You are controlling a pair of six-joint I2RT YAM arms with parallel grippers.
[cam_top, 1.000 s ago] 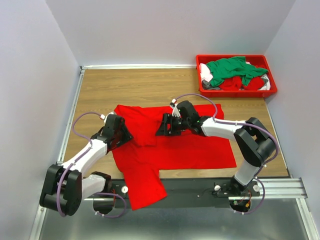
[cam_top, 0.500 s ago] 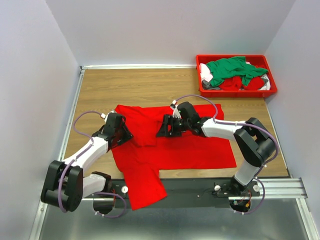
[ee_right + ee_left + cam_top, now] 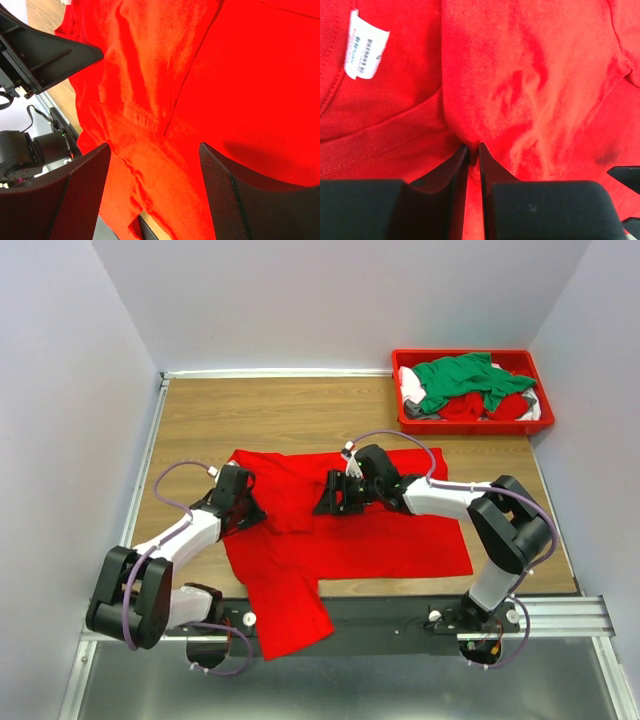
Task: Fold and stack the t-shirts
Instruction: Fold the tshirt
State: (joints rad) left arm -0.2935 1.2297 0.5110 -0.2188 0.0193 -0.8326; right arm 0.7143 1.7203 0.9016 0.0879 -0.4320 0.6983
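Note:
A bright red t-shirt point(image 3: 350, 535) lies spread on the wooden table, one sleeve hanging over the near edge. My left gripper point(image 3: 250, 512) sits at its left edge, shut on a pinched fold of the red cloth point(image 3: 472, 142); a white label point(image 3: 365, 45) shows near the collar. My right gripper point(image 3: 330, 502) hovers over the middle of the shirt, open and empty, with red cloth point(image 3: 165, 140) spread beneath its fingers. More t-shirts, a green one point(image 3: 465, 378), red ones and white ones, are heaped in the bin.
A red plastic bin point(image 3: 470, 420) stands at the back right corner of the table point(image 3: 280, 410). A black and metal rail point(image 3: 560, 615) runs along the near edge. Grey walls close in on three sides.
My left gripper has barely moved at the shirt's left edge. The right arm has barely moved.

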